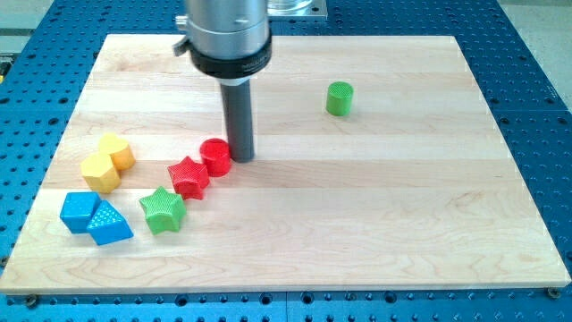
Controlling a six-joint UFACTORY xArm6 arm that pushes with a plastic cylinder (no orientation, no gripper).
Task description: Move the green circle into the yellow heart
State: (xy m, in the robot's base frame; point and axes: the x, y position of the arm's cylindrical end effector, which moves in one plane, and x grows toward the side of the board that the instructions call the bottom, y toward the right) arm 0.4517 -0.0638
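The green circle (pixel 340 97) stands alone on the wooden board at the view's upper right. The yellow heart (pixel 117 151) lies at the view's left, touching a yellow hexagon (pixel 100 172) just below it. My tip (pixel 242 158) rests on the board near the middle, right beside the red circle (pixel 215 156) on its right side. The tip is far to the left of and below the green circle, and well to the right of the yellow heart.
A red star (pixel 189 176) touches the red circle's lower left. A green star (pixel 163 210) lies below it. A blue cube (pixel 79 211) and a blue triangle (pixel 109 224) sit at the lower left. The board (pixel 402 224) ends at a blue perforated table.
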